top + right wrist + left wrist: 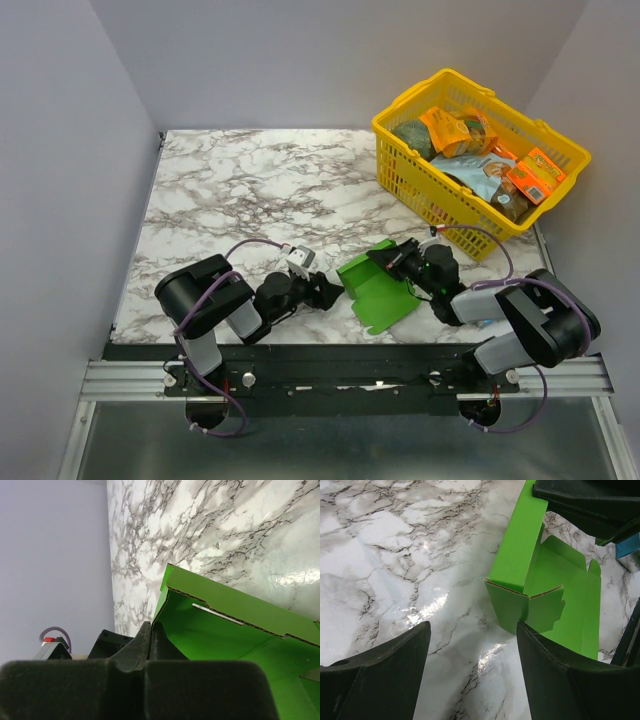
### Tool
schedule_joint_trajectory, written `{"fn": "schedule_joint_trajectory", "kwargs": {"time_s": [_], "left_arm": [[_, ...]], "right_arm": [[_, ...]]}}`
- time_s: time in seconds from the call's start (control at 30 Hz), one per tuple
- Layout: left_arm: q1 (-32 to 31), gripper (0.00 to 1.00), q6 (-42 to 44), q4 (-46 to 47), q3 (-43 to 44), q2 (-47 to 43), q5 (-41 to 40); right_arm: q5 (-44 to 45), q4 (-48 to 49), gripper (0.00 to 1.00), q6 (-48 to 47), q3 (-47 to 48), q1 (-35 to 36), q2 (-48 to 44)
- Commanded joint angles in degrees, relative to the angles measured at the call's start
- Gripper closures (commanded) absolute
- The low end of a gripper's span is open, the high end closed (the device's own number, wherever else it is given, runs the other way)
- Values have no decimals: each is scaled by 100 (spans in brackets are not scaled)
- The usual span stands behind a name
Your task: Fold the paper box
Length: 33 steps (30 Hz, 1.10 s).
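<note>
Left pincer (473,627) wide, right pincer (151,630) — pinching box (215,630)

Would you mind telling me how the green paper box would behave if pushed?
The paper box is thin creased card, so its raised flaps would probably bend. It looks light and the marble table glossy, so it may slide unless the right gripper, pinching one wall, anchors it.
</note>
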Motion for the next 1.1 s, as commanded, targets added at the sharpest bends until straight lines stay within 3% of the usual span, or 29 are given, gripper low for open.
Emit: {"fn": "schedule_joint_trajectory", "kwargs": {"time_s": [0.0,0.53,1.07], "left_arm": [[-4,20,-121,693,78,-119,-413],[-13,17,-217,1300,-54,-102,-325],[-84,16,-165,1282,-63,-278,-282]], "right_arm": [[138,-212,100,-281,-110,-17,-69],[129,-203,100,-272,-119,-17,-78],[129,-273,99,-272,-75,-17,-78]]}}
